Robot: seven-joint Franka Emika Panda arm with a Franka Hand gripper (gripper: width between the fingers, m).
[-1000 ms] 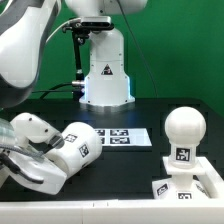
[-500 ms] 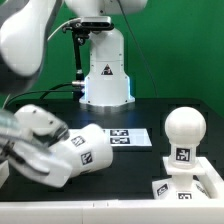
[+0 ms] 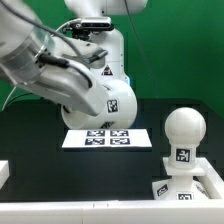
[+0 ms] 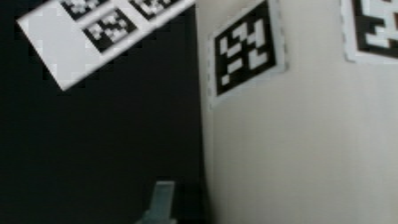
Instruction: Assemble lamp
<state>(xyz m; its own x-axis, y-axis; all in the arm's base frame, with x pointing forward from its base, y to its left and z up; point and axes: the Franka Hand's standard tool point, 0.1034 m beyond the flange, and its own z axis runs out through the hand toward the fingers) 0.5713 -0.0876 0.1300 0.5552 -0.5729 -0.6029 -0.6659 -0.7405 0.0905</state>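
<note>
The shade [image 3: 103, 98] has risen from the lower left to the frame's upper middle, pinched in the closed gripper [image 4: 162, 200]. The bulb [image 3: 184, 133] stands on the base [image 3: 190, 187] at lower right, so capping it looks next.

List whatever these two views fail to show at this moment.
- Exterior view: the spot where the arm grips the tapered hollow white plastic shade is hidden behind the shade and the blurred arm.
- Wrist view: only one blurred finger shows, and the shade's rim is out of frame.
</note>
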